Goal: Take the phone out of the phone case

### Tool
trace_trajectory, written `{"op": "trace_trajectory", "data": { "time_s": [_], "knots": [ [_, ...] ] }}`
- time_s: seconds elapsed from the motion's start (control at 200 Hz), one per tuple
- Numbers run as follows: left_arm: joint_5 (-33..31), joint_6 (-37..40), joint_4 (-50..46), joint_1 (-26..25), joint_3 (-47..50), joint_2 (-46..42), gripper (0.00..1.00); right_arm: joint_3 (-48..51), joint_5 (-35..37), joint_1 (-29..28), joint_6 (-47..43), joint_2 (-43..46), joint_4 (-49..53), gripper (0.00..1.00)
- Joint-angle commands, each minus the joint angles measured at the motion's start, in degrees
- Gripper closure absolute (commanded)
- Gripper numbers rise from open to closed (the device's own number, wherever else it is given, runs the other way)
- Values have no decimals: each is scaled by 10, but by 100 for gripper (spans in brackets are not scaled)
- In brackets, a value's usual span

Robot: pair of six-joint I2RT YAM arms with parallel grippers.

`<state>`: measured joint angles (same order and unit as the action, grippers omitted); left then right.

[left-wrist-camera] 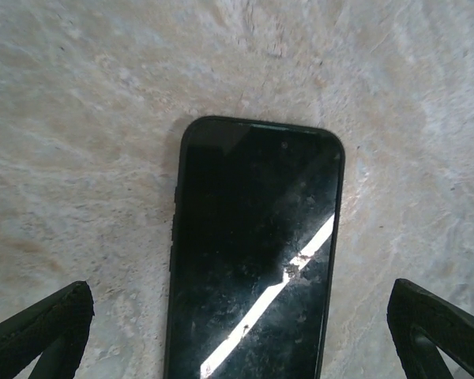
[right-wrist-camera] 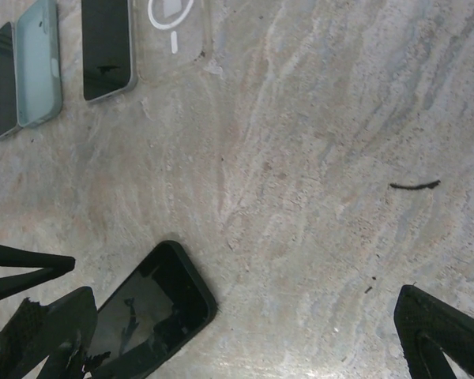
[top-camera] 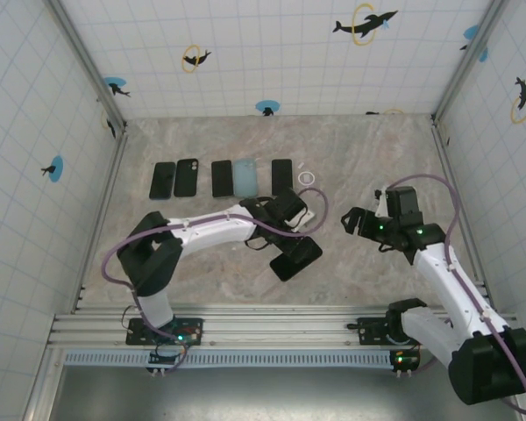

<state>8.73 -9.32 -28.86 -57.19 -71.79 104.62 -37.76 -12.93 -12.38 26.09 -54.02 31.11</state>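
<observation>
The phone in its black case (top-camera: 296,259) lies screen up on the marble table, right of centre. In the left wrist view the cased phone (left-wrist-camera: 253,253) sits directly below my left gripper (left-wrist-camera: 238,298), which is open wide with one finger on each side and clear of the case. From above, the left gripper (top-camera: 285,235) hovers over the phone's far end. My right gripper (top-camera: 352,221) is open to the right of the phone and holds nothing. The right wrist view has the phone (right-wrist-camera: 146,316) at lower left, beside the right gripper's (right-wrist-camera: 241,304) left finger.
A row of phones and cases lies at the back: a dark phone and a black case, another dark phone (top-camera: 222,178), a pale blue case (top-camera: 245,178), a dark phone (top-camera: 281,175) and a clear case with a white ring (top-camera: 309,178). A small dark scrap (right-wrist-camera: 415,185) lies on the table.
</observation>
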Motion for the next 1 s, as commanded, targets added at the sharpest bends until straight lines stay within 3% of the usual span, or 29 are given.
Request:
{"op": "trace_trajectory", "data": {
  "time_s": [0.0, 0.596, 0.996],
  "knots": [
    [-34, -15, -35, -14, -28, 29, 2, 11, -18, 12, -15, 13, 18, 1],
    [-95, -13, -76, -55, -57, 103, 5, 42, -64, 71, -26, 31, 9, 1],
    [-90, -19, -90, -57, -49, 133, 28, 66, -134, 76, -4, 40, -3, 1]
  ]
}}
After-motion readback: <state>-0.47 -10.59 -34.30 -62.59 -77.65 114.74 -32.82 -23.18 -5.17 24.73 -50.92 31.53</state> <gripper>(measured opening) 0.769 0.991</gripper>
